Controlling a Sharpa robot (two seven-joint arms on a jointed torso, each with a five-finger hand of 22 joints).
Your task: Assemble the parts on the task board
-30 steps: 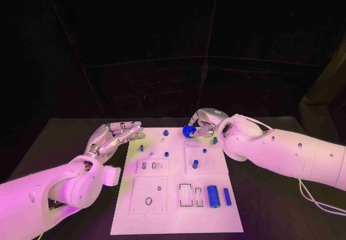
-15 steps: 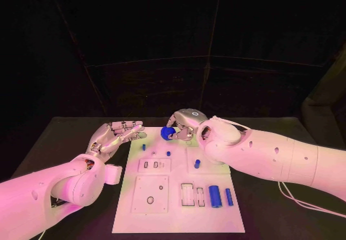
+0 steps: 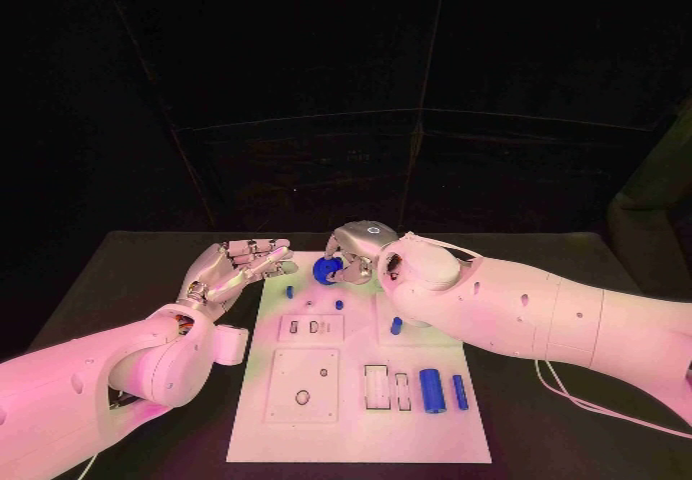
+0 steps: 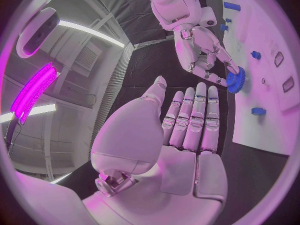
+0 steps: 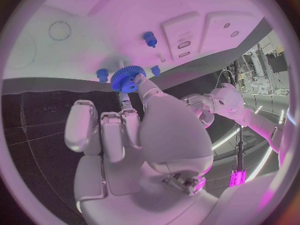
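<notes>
Black table (image 3: pixel 130 280) carries the white task board (image 3: pixel 339 420), long axis running near to far, centred in front of the robot. Right arm (image 3: pixel 548 315) reaches in from the right and crosses over the board's far right corner; left arm (image 3: pixel 101 370) comes in from the left, alongside the board's left edge. Right hand (image 3: pixel 358 252) sits over the board's far end, fingertips pinched on a blue gear (image 3: pixel 326 270); the gear hangs at the fingertips, cannot tell if it touches the board. Right wrist view confirms it: thumb and fingers clamped on the toothed gear (image 5: pixel 129 79), board just beyond. Left hand (image 3: pixel 238 268) is just off the board's far left corner, holding nothing, fingers straight and side by side, thumb held apart, near the gear but not touching it. Left wrist view shows the same flat palm (image 4: pixel 187 135) with the right hand (image 4: pixel 206 60) and gear (image 4: pixel 236 80) past its fingertips. On the board: a large blue cylinder (image 3: pixel 430 389) lying near right, a thinner blue bar (image 3: pixel 459 392) just right of it, a blue peg (image 3: pixel 395 325) mid-board, small blue pegs (image 3: pixel 339 304) and (image 3: pixel 289 292) toward the far end, close to the gear.
</notes>
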